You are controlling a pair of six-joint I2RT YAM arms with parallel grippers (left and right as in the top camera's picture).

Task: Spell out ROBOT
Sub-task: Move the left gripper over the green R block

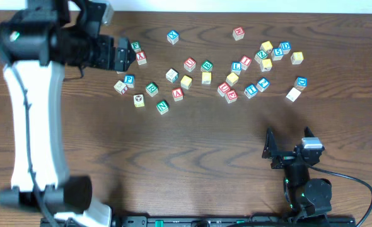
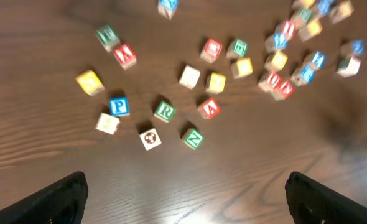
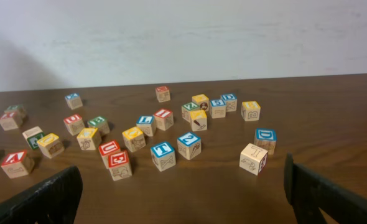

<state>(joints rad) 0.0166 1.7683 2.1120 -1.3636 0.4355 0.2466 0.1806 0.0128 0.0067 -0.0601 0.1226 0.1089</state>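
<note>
"ROBOT cubes [image 1: 151, 89]: where do they lie against the jaws?" — Ana

"All five are loose in the scatter, none gripped. The green R cube [image 2: 165, 111] sits on the desk [image 1: 192, 157] ahead of the left gripper [image 2: 185, 190], roughly centred between its spread jaws but apart from them. The green N cube [image 2: 193, 138] and the red A cube [image 2: 209, 108] lie near it (neither belongs to the word)." — Ben

"B and T?" — Ana

"The green B cube [image 1: 206, 65] is farther along the scatter, near a red-faced cube [image 1: 190, 64]. The blue T cube [image 3: 163, 151] lies ahead of the right gripper [image 3: 182, 186], in the nearest row of the wrist view, just beside another blue-lettered cube [image 3: 189, 143]. Overhead it is well apart from those jaws, which stand wide and hold nothing." — Ben

"Yellow ones?" — Ana

"Several yellow faces show. Two yellow-faced cubes [image 1: 186, 81] sit near each other mid-scatter, one of them just below the B in the overhead view. No letters are legible on them." — Ben

"Surface, room?" — Ana

"Dark brown desk with a strong wood grain and a low sheen. A pale plain wall [image 3: 183, 37] stands behind its far edge. The cubes are light bare wood, square-edged and equal in size. Their faces are framed in colour and carry a letter or a small line drawing (the left wrist view is slightly blurred, so some letters are unreadable)." — Ben
</note>
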